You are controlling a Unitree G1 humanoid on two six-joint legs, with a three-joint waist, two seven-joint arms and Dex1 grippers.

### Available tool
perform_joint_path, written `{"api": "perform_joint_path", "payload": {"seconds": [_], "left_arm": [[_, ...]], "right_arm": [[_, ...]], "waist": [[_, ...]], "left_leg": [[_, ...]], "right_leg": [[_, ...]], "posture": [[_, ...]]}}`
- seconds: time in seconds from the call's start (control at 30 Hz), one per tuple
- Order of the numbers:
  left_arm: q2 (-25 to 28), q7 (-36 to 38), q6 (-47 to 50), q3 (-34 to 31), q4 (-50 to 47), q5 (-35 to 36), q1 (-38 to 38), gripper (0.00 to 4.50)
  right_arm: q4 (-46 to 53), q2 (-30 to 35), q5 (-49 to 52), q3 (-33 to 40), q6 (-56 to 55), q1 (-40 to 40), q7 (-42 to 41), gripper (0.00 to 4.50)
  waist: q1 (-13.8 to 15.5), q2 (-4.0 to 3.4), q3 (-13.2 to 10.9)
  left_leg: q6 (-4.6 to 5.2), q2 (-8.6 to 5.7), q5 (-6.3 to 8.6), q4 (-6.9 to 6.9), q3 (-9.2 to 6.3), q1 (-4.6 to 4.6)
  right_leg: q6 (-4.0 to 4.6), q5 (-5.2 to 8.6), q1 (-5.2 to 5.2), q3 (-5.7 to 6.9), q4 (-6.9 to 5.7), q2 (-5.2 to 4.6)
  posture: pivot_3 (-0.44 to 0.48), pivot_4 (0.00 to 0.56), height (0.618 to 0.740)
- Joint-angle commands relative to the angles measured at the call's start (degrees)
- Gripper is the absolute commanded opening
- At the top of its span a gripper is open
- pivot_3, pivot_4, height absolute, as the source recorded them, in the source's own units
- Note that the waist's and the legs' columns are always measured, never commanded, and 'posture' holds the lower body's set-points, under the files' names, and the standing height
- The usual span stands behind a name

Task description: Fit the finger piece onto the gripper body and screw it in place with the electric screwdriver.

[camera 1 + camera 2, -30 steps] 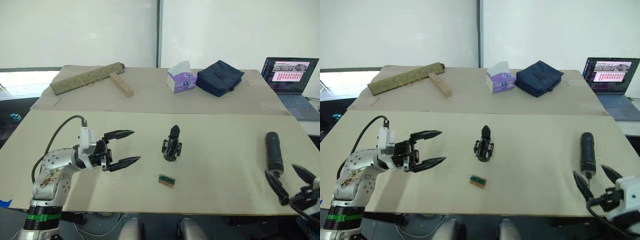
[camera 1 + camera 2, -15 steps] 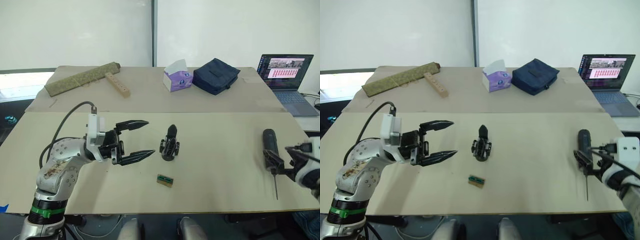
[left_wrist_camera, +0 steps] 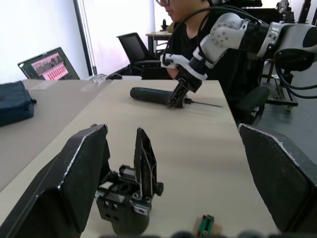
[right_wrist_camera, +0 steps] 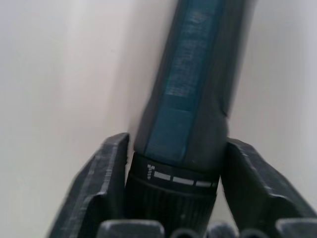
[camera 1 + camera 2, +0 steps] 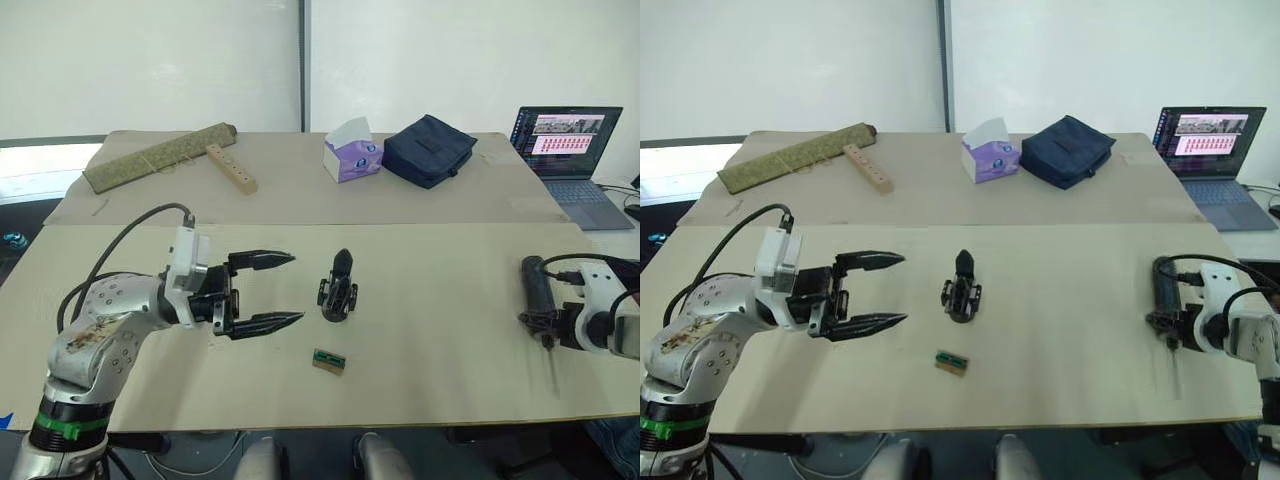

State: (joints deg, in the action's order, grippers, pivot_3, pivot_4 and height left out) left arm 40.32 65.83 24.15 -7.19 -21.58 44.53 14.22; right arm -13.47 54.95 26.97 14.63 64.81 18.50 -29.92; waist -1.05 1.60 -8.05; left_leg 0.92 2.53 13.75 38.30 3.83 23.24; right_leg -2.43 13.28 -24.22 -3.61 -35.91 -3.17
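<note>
Screwdriver (image 5: 534,288) | flat, bit toward robot | right tool (image 5: 541,322) clamping

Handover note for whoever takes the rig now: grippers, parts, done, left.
Left gripper: open, empty, hovering left of the gripper body.
Right gripper: fingers on both sides of the electric screwdriver, touching it near its bit end; screwdriver lies on the table at the right edge.
Gripper body stands mid-table, two fingers up. Small green-and-brown block lies in front of it.
Done: finger piece fitted, not screwed.
Left: lift screwdriver, screw finger piece.
</note>
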Motion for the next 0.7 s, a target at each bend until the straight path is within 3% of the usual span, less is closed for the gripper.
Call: {"api": "perform_joint_path", "payload": {"seconds": [0.03, 0.2, 0.37, 0.7], "left_arm": [[1.6, 0.9, 0.9, -3.5, -1.2, 2.9, -1.2, 4.50], [3.4, 6.7, -4.4, -5.3, 2.1, -0.6, -6.0, 4.50], [2.8, 10.0, -12.1, -5.1, 5.1, -5.8, -10.0, 4.50], [2.5, 11.2, -16.3, -3.5, 5.6, -8.6, -14.0, 4.50]], "right_arm": [[0.4, 3.8, -1.9, 0.1, -6.0, 0.4, -5.1, 1.96], [18.8, 4.9, 3.4, 1.9, -12.2, -5.6, -17.1, 1.96], [36.6, 4.9, 4.9, -2.0, -11.1, -13.0, -19.6, 1.96], [36.2, 5.2, -3.4, -7.9, -20.5, -18.2, -20.6, 1.96]], "waist": [[0.0, -0.06, 0.0], [-0.1, -0.26, -0.1], [0.2, -0.21, -0.2], [0.9, -0.08, -0.2]], "left_leg": [[0.00, 0.00, 0.00, 0.00, 0.01, 0.00], [0.01, 0.05, 0.01, -0.02, 0.04, -0.01], [0.00, 0.27, 0.01, -0.05, 0.00, -0.04], [0.03, 0.08, 0.03, 0.45, 0.14, 0.15]], "right_leg": [[-0.01, 0.00, -0.01, -0.01, 0.00, 0.00], [-0.02, 0.02, -0.07, -0.04, -0.02, 0.05], [0.01, 0.11, -0.12, 0.00, -0.11, 0.25], [0.18, 0.18, -0.09, -0.14, -0.06, -0.19]], "posture": [[0.000, 0.150, 0.740], [0.000, 0.150, 0.740], [0.000, 0.150, 0.740], [0.000, 0.150, 0.740]]}}
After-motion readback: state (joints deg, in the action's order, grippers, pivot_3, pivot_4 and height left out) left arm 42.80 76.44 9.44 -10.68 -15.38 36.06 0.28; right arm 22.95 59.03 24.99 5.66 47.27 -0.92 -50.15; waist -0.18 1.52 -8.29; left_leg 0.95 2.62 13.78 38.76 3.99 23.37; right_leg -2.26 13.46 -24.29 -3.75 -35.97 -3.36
